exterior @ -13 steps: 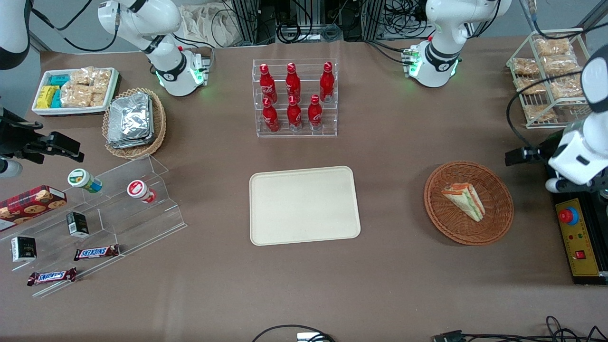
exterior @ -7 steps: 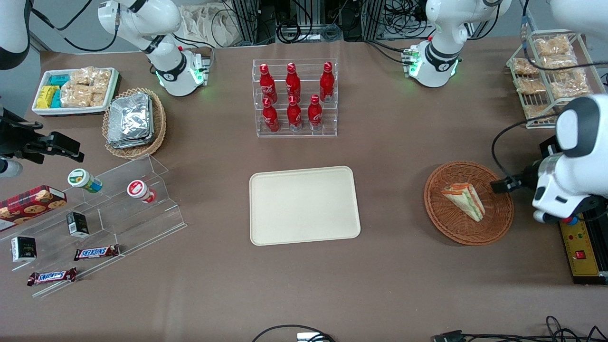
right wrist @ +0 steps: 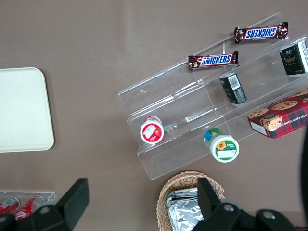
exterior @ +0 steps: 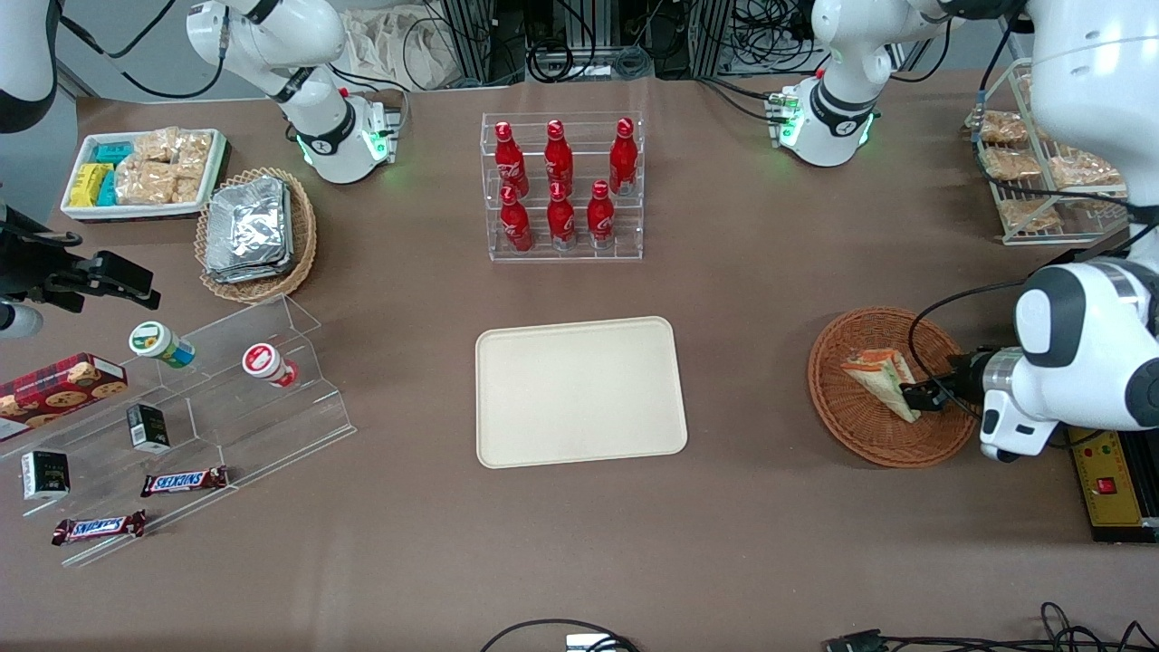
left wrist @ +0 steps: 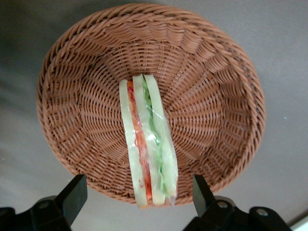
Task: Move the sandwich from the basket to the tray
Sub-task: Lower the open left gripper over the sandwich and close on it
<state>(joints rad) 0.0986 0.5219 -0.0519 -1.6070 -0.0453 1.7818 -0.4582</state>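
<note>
Two black fingers (left wrist: 72,199) of the gripper (left wrist: 137,202) stand spread wide, holding nothing — one on each side of the sandwich's (left wrist: 147,154) near end, above the basket (left wrist: 86,72) rim. The sandwich lies in the basket between them. The tray (exterior: 579,391) sits well apart from the fingers, toward the parked arm's end.

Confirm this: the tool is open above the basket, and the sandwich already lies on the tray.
Not quite. The sandwich lies in the basket, not on the tray, which holds nothing; the front view shows both. The rest stands: the tool hangs open above the basket, as the left wrist view shows.
</note>
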